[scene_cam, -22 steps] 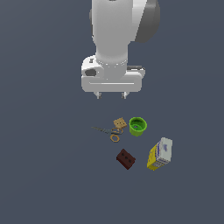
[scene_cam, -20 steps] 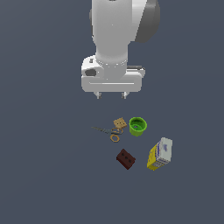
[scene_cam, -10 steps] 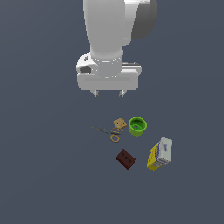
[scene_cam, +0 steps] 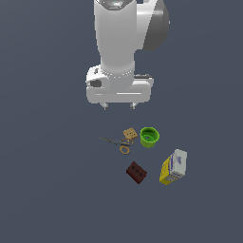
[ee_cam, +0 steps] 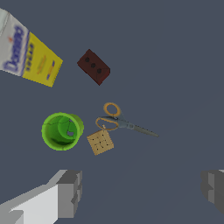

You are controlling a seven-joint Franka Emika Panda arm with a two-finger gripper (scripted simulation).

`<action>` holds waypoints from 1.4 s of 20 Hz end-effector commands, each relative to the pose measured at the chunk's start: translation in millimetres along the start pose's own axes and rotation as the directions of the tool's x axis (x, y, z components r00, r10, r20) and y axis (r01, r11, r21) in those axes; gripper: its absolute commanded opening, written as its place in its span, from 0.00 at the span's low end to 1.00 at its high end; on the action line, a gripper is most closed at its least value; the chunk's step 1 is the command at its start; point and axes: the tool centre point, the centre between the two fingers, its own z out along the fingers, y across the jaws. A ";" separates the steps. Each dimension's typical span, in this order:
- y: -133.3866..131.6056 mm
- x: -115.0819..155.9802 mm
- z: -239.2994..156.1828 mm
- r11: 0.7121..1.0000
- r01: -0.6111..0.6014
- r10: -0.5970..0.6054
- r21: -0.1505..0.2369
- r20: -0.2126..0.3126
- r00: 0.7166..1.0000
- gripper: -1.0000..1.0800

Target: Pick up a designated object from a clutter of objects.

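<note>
The small tan dotted block (scene_cam: 130,134) lies flat on the dark floor between the green cup (scene_cam: 149,137) and the orange-handled scissors (scene_cam: 119,144); it touches the scissors' handle. In the wrist view the tan block (ee_cam: 100,141) sits beside the cup (ee_cam: 61,131) and the scissors (ee_cam: 119,121). My gripper (scene_cam: 118,106) hangs well above the clutter, a little behind the block, open and empty. Its two grey fingertips (ee_cam: 70,192) stand wide apart in the wrist view, with the block beyond them.
A dark red-brown block with holes (scene_cam: 136,172) lies in front of the scissors, also in the wrist view (ee_cam: 93,66). A yellow and white box (scene_cam: 173,166) lies at the exterior view's right, also in the wrist view (ee_cam: 28,52).
The arm and gripper have shifted slightly down in the exterior view. The objects have not moved.
</note>
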 end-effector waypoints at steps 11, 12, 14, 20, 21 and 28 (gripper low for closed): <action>-17.8 2.5 87.4 0.989 0.147 -0.148 -0.022 -0.014 0.989 0.96; -19.9 1.7 96.4 0.986 0.163 -0.164 -0.024 -0.015 0.986 0.96; -24.2 -0.6 114.2 0.980 0.196 -0.196 -0.027 -0.018 0.980 0.96; -37.5 -12.4 165.0 0.956 0.292 -0.293 -0.033 -0.026 0.956 0.96; -39.5 -14.8 172.3 0.951 0.306 -0.307 -0.033 -0.028 0.951 0.96; -51.0 -30.3 210.4 0.923 0.383 -0.384 -0.034 -0.036 0.923 0.96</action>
